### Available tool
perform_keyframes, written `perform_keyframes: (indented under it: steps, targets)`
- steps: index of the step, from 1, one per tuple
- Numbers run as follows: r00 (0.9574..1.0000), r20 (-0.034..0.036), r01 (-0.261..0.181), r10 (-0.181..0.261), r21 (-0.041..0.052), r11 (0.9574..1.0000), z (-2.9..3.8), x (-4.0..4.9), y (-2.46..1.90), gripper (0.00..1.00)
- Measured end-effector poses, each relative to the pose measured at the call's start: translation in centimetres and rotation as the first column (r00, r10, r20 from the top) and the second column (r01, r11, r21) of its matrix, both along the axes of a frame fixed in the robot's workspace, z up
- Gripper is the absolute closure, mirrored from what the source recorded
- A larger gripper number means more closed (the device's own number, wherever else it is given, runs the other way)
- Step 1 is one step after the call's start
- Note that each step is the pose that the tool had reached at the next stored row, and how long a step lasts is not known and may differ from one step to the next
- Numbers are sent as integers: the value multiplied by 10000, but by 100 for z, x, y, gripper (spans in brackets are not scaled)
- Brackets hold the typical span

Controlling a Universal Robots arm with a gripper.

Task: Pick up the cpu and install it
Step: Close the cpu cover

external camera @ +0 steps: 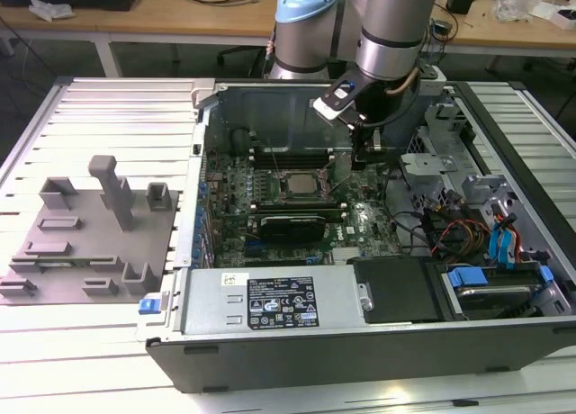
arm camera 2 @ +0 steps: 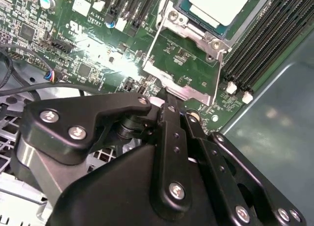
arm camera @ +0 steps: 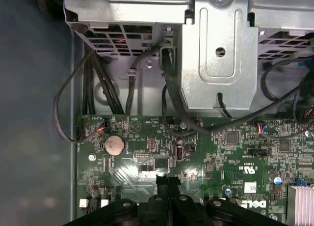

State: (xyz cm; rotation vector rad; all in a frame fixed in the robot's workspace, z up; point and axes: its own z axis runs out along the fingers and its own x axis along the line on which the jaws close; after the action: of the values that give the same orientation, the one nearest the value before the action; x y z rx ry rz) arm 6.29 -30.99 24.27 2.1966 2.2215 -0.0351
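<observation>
One robot arm (external camera: 396, 27) reaches into an open computer case (external camera: 360, 342), its gripper (external camera: 360, 155) hanging over the motherboard (external camera: 360, 220) just beside the socket frame (external camera: 317, 194), on the exterior view's right of it. Seen in both wrist views, the black fingers (arm camera 2: 169, 123) (arm camera: 167, 183) are drawn together to a narrow tip with nothing held between them. The tip sits close over the green board at the socket frame's outer metal edge, and whether it touches that edge cannot be told. The cpu (arm camera 2: 218, 5), silvery-topped with a pale rim, lies flat inside the socket frame, apart from the gripper. Rows of black memory slots (arm camera 2: 255, 49) run alongside the socket frame. A long black card (external camera: 292, 223) with a green edge stands just beside the socket frame, between it and the labelled power supply (external camera: 279, 301). A grey tray (external camera: 54, 252) with upright blocks rests outside the case, well apart from the socket frame on the exterior view's left. In the first wrist view a round coin battery (arm camera: 115, 144) sits on the board near a metal drive cage (arm camera: 218, 64), with dark cables (arm camera: 64, 98) looping between them
</observation>
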Motion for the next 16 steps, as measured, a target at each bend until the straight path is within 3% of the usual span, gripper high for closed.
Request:
perform_keyframes:
  steps: [5, 12, 16]
  targets:
    - [10000, 1, 1, -1, 0, 10000, 0, -57, 7, 89]
    - [10000, 0, 1, -1, -1, 10000, 0, -337, 42, 89]
    - [10000, 0, -1, 1, 0, 10000, 0, -369, 50, 89]
